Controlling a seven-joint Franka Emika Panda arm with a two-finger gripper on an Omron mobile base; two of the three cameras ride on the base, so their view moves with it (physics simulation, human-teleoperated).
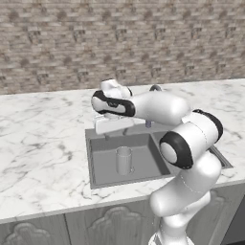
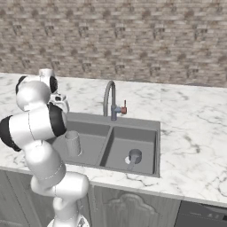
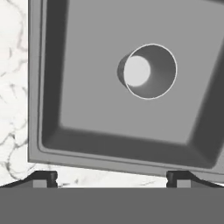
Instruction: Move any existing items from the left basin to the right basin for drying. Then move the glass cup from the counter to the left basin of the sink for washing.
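A white robot arm reaches over a dark grey double sink set into a white marble counter beneath a brick wall. The tall, straight-sided glass tumbler stands upright on the floor of the left basin, apart from its walls; in the hand view the tumbler appears from above as an open round mouth with a pale bottom. The gripper hangs above the basin's edge near the counter, its two dark fingertips spread wide to either side and clasping nothing, well clear of the tumbler. In the left base view the hand sits above the back of the sink, with its fingers showing beneath it. In the right base view the tumbler rises inside the left basin, just beside the arm's elbow. The smaller rounded glass rests in the right basin, on the far side of the central divider from the tumbler. A curved grey faucet with a red-tipped handle stands at the back of the sink, above the divider. Pale cabinet fronts with carved panels run below the counter.
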